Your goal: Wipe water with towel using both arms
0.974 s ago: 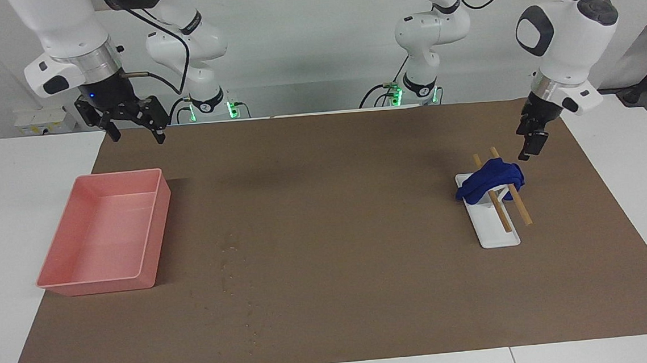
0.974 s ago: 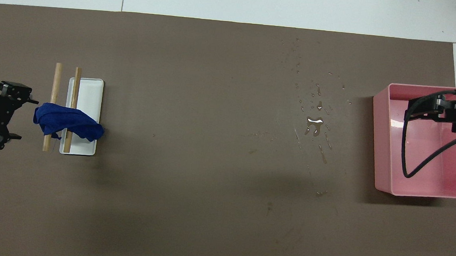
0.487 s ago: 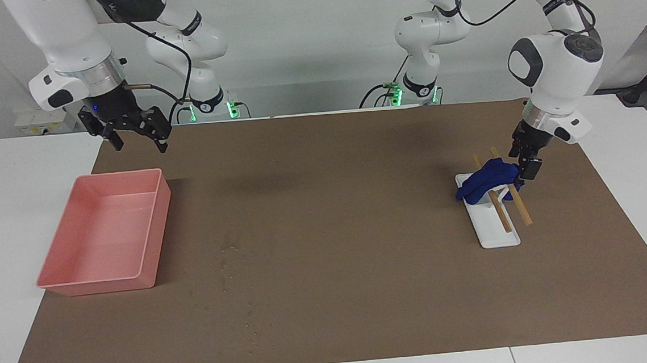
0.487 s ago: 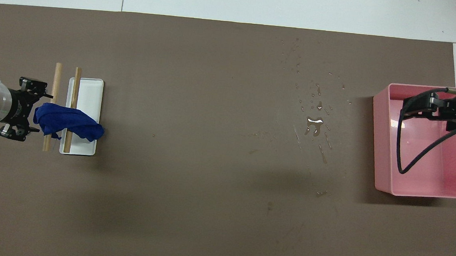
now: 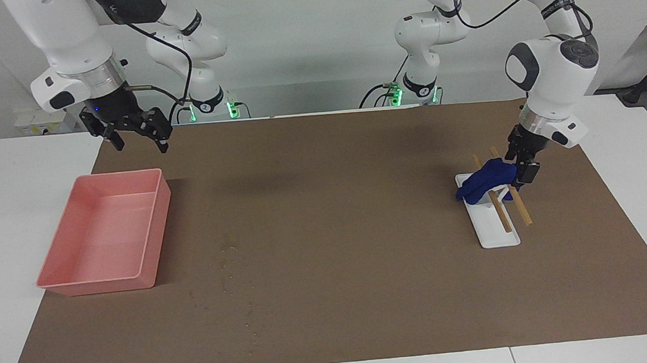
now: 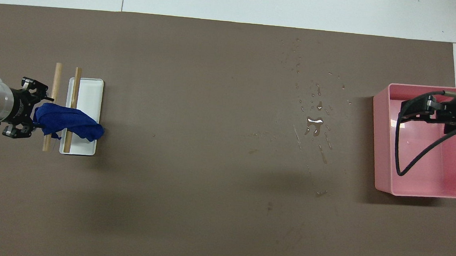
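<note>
While our left gripper (image 5: pixel 519 169) meets the bunched royal-blue towel (image 5: pixel 486 180) draped over two wooden sticks (image 5: pixel 515 199), we cannot tell its grip; our right gripper (image 5: pixel 137 138) hangs spread, empty.

The blue towel (image 5: pixel 485 179) hangs bunched over two wooden sticks (image 5: pixel 516 205). Tiny water (image 6: pixel 314 124) drops shine on the brown bench (image 6: pixel 208 183).

A soft blue cloth towel (image 5: pixel 488 177) drapes two bare wooden sticks (image 5: pixel 515 200) over a glossy white stand (image 5: pixel 498 232); the pink tray (image 5: pixel 105 236) looks smooth plastic, the brown mat (image 5: pixel 338 231) matt.
</note>
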Robot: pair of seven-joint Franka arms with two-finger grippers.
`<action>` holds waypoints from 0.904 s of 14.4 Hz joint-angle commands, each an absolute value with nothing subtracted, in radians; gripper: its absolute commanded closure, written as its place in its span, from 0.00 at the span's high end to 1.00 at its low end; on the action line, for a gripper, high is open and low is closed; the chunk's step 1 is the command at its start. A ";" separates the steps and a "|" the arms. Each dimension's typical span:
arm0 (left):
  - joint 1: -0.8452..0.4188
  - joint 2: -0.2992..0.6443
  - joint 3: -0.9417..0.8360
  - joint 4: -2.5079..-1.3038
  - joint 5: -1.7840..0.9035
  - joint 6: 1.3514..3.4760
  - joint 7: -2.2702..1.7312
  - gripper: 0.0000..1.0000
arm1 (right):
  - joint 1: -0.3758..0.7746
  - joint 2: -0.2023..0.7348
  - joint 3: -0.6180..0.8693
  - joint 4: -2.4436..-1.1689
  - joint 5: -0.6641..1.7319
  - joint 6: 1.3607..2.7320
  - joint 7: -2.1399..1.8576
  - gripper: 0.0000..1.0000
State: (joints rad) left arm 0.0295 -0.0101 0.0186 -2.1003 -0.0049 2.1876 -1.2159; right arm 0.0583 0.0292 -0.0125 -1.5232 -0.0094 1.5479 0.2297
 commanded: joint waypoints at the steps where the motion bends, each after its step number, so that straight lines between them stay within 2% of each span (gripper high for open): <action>1: 0.014 -0.018 0.028 -2.140 -0.002 2.239 -1.233 0.47 | 0.058 -0.002 -0.017 -1.559 0.015 1.549 0.241 1.00; 3: 0.014 -0.020 0.026 -2.146 -0.002 2.252 -1.235 0.37 | 0.060 -0.002 -0.017 -1.559 0.015 1.549 0.241 1.00; 4: 0.014 -0.020 0.028 -2.146 -0.002 2.250 -1.233 0.26 | 0.060 0.000 -0.017 -1.559 0.015 1.549 0.239 1.00; 5: 0.014 -0.020 0.028 -2.146 -0.002 2.249 -1.230 0.09 | 0.060 -0.002 -0.017 -1.559 0.015 1.551 0.233 1.00; 6: 0.014 -0.018 0.028 -2.145 -0.002 2.246 -1.230 0.00 | 0.060 0.000 -0.017 -1.559 0.015 1.551 0.230 1.00; 9: 0.014 -0.014 0.028 -2.102 -0.002 2.191 -1.230 0.00 | 0.060 -0.002 -0.017 -1.560 0.015 1.551 0.244 1.00; 13: -0.006 0.049 0.026 -1.916 -0.002 1.999 -1.236 0.00 | 0.060 -0.003 -0.017 -1.565 0.015 1.551 0.245 1.00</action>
State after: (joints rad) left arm 0.0228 0.0019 0.0181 -2.0354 -0.0042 2.1075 -1.2162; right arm 0.0588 0.0236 -0.0124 -1.5343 -0.0093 1.5479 0.2299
